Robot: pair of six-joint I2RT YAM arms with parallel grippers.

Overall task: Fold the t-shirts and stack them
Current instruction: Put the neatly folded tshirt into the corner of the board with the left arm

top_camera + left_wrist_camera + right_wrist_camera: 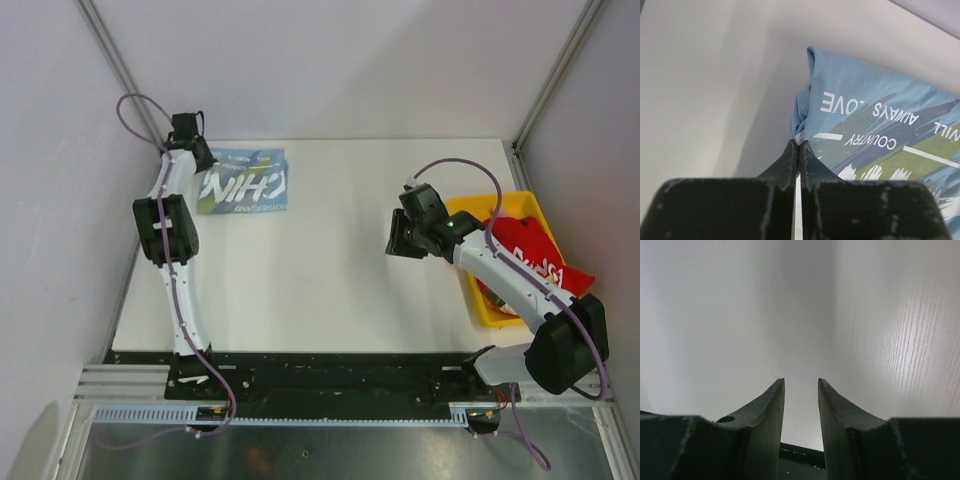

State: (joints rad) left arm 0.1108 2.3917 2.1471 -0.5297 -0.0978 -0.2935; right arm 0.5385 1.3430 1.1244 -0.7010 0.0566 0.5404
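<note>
Left jaws pressed together, tips touching the light blue t-shirt [880, 125]

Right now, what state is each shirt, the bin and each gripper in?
Light blue cloth t-shirt with white lettering: folded flat, lettering up.
Red cloth t-shirt: crumpled, unfolded, in the bin.
Yellow plastic bin: upright, holding the red shirt.
Left gripper: jaws shut at the blue shirt's folded edge.
Right gripper: jaws open, empty, over white table.

A white table [330, 280] fills the middle, boxed in by plain pale walls [330, 60], with aluminium posts [113, 62] rising at 11 and 1 o'clock. The light is soft. A black rail [340, 375] and grey metal sheet [330, 450] lie at 6 o'clock.
</note>
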